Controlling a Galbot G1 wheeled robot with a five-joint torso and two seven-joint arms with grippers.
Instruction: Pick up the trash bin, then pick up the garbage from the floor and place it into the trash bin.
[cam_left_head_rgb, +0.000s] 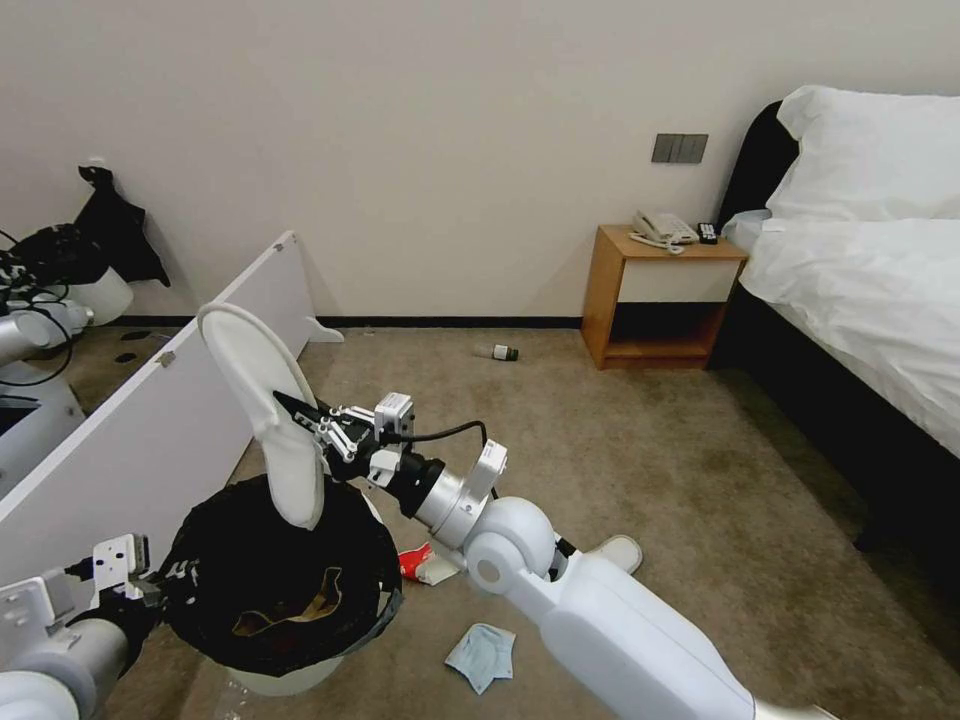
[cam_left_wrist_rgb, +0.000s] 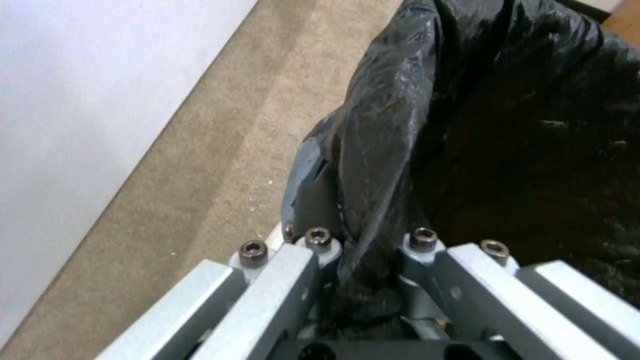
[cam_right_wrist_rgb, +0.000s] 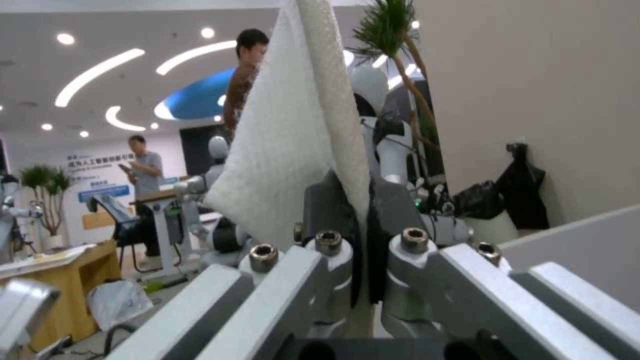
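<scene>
Trash bin (cam_left_head_rgb: 285, 590): lower left of the head frame, rim clamped by left gripper (cam_left_head_rgb: 150, 588). White slipper (cam_left_head_rgb: 262, 410): pinched in right gripper (cam_left_head_rgb: 300, 418) fingers, above bin. Face mask (cam_left_head_rgb: 482, 655), red packet (cam_left_head_rgb: 420, 565): on carpet.

Plain cream wall (cam_left_head_rgb: 450, 150) far; grey switch plate (cam_left_head_rgb: 679, 148) upon it. Wooden bedside cabinet (cam_left_head_rgb: 655, 298) far right, beside white-sheeted bed (cam_left_head_rgb: 870, 280). White partition board (cam_left_head_rgb: 170, 420) left.
</scene>
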